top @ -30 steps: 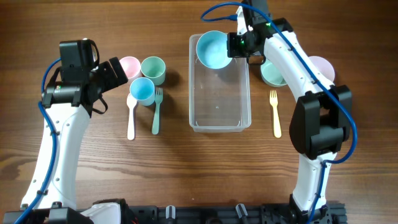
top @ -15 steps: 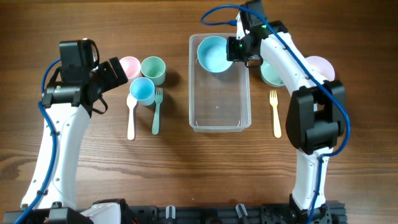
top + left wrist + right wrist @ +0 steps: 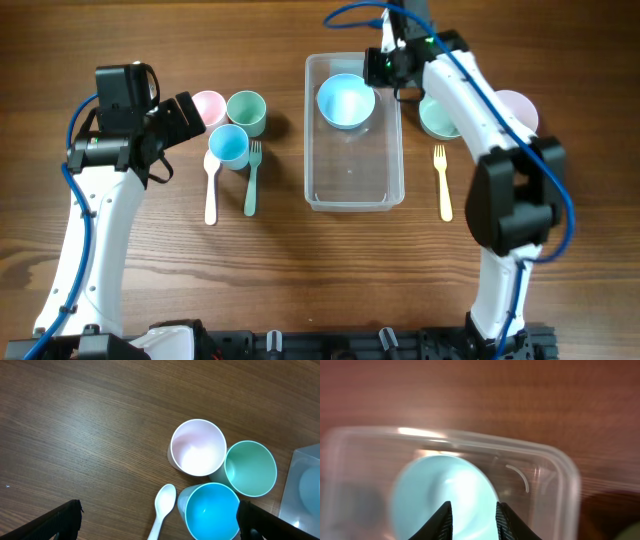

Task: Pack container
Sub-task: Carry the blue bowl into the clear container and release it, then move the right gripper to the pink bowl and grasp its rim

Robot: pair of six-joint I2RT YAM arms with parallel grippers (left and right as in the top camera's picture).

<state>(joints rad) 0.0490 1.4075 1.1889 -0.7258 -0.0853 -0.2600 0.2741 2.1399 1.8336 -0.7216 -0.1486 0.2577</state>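
**One bowl in, the rest waiting**

The container [image 3: 355, 178] is sitting mid-worktop [image 3: 300, 270], nearer the far edge, open side up. Its long axis is running from the far edge toward the near edge. A blue bowl [image 3: 346, 100] is resting inside at the far end, mouth up, and the remainder of the tub is showing bare. By my reading the packing is only just beginning, with one piece in.

Everything else is waiting outside. Toward the left edge a pink cup [image 3: 208, 103], a green cup [image 3: 246, 110] and a blue cup [image 3: 229, 145] are standing bunched together. A spoon [image 3: 211, 190] and a green fork [image 3: 251, 180] are lying on their near side. Toward the right edge a green bowl [image 3: 437, 120] is sitting just beside the container, a pink bowl [image 3: 517, 105] is sitting beyond it, and a yellow fork [image 3: 442, 185] is lying nearer.

The right pincer [image 3: 472, 517] is hovering over the container's far right corner, fingers slightly apart and gripping nothing I can see. The left pincer [image 3: 159, 520] is hanging over the cups, spread wide and empty.
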